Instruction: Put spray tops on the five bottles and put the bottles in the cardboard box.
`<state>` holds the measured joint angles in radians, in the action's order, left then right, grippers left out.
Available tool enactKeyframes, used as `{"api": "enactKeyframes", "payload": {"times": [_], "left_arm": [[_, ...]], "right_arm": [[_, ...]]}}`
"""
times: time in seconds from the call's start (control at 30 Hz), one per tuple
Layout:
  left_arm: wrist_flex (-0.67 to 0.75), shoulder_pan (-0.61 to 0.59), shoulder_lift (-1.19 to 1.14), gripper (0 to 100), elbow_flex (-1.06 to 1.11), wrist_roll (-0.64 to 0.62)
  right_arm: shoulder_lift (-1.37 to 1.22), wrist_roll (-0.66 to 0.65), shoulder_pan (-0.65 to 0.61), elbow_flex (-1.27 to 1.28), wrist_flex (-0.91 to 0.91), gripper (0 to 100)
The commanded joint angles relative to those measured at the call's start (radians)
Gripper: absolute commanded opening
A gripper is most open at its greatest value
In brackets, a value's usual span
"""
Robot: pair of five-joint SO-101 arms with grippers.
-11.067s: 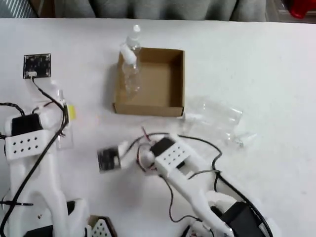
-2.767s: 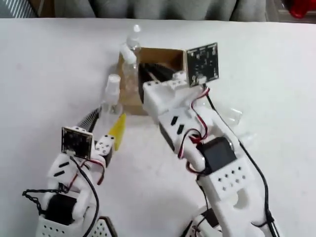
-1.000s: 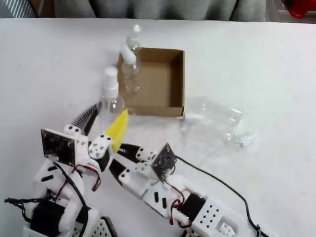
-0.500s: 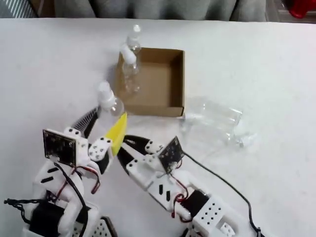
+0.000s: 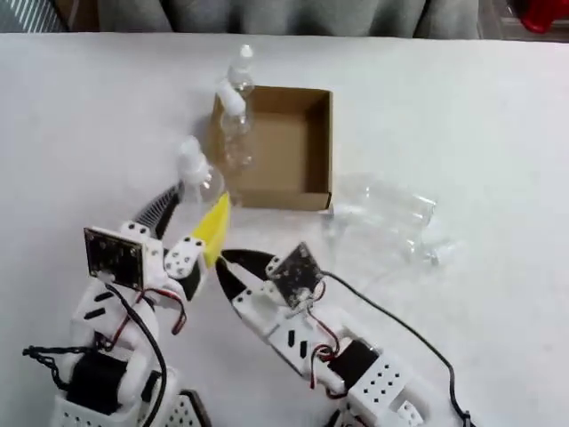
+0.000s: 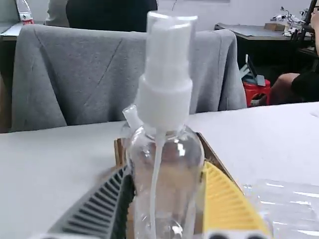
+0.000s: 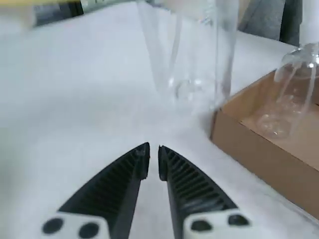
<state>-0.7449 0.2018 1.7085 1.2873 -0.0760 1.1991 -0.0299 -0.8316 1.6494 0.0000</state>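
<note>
My left gripper [image 5: 196, 203], one finger grey and one yellow, is shut on a clear bottle [image 5: 201, 181] with a white spray top [image 5: 190, 158], held just left of the cardboard box [image 5: 313, 151]. In the left wrist view the bottle [image 6: 164, 164] stands between the two fingers, its spray top [image 6: 167, 74] upward. A capped bottle [image 5: 236, 124] leans inside the box's left side. My right gripper [image 5: 233, 267], with black fingers, is nearly shut and empty near the table's front, below the held bottle [image 7: 192, 50]; its tips [image 7: 152, 153] point toward the box [image 7: 249, 144].
Clear uncapped bottles [image 5: 384, 209] lie on the table right of the box, with a loose spray part [image 5: 436, 251] beside them. Another white spray top [image 5: 244, 59] shows behind the box's far left corner. A grey chair back stands beyond the table.
The held bottle has kept about the same place and tilt, by the box's left front corner. The right gripper has drawn back a little and its fingers have come closer together.
</note>
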Motion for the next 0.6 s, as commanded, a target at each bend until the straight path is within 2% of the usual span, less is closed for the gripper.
{"api": "enactKeyframes", "payload": {"times": [0.0, 0.13, 0.4, 0.57], "left_arm": [[0.172, -0.044, 0.007, 2, 0.044, -0.009], [0.276, -0.041, 0.007, 2, 0.097, -0.009], [0.338, -0.039, -0.007, 2, 0.097, -0.009], [0.411, -0.047, -0.183, 2, 0.044, -0.009]], "right_arm": [[0.018, -0.044, 0.108, 0.011, 0.11, 1.5], [0.018, -0.048, 0.262, 0.006, 0.173, 1.5], [0.018, -0.049, 0.463, 0.008, 0.367, 1.5], [0.018, -0.049, 0.559, 0.008, 0.453, 1.5]]}}
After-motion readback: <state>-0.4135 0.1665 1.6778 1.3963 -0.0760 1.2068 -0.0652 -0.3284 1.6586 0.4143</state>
